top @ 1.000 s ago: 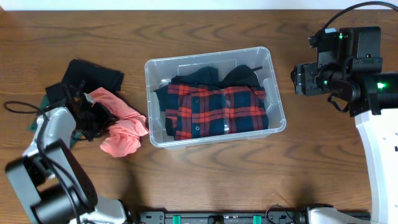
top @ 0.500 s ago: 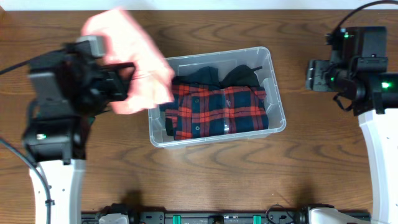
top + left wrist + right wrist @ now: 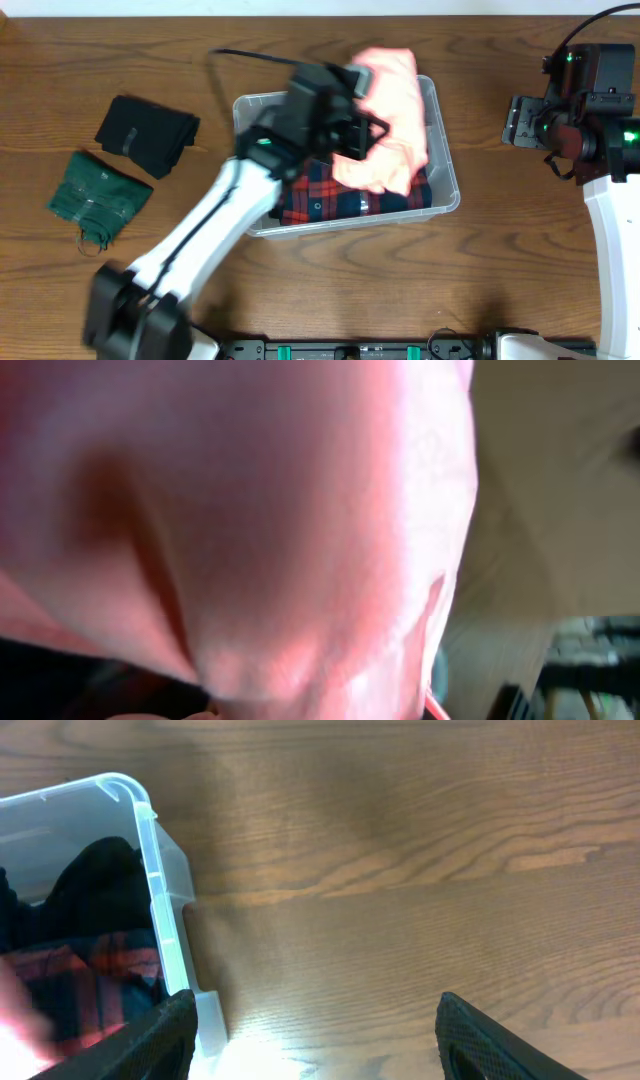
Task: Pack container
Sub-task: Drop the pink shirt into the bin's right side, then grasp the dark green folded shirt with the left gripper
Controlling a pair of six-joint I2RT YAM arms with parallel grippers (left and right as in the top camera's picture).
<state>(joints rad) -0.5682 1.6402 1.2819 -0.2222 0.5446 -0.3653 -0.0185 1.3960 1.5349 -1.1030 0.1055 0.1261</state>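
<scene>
The clear plastic container [image 3: 448, 170] stands mid-table and holds a red and navy plaid garment [image 3: 310, 185] with dark cloth behind it. My left gripper [image 3: 355, 125] is shut on a pink garment [image 3: 392, 120] and holds it above the container's right half. The pink cloth [image 3: 250, 510] fills the left wrist view and hides the fingers. My right gripper [image 3: 315, 1050] is open and empty over bare wood, just right of the container's corner [image 3: 150, 830].
A folded black garment [image 3: 148, 133] and a folded green garment [image 3: 98, 197] lie on the table's left side. The wooden table [image 3: 520, 250] is bare to the right of the container.
My left arm lifted the pink garment from the left side of the table and swung it right, over the container. The right arm drew back slightly to the right.
</scene>
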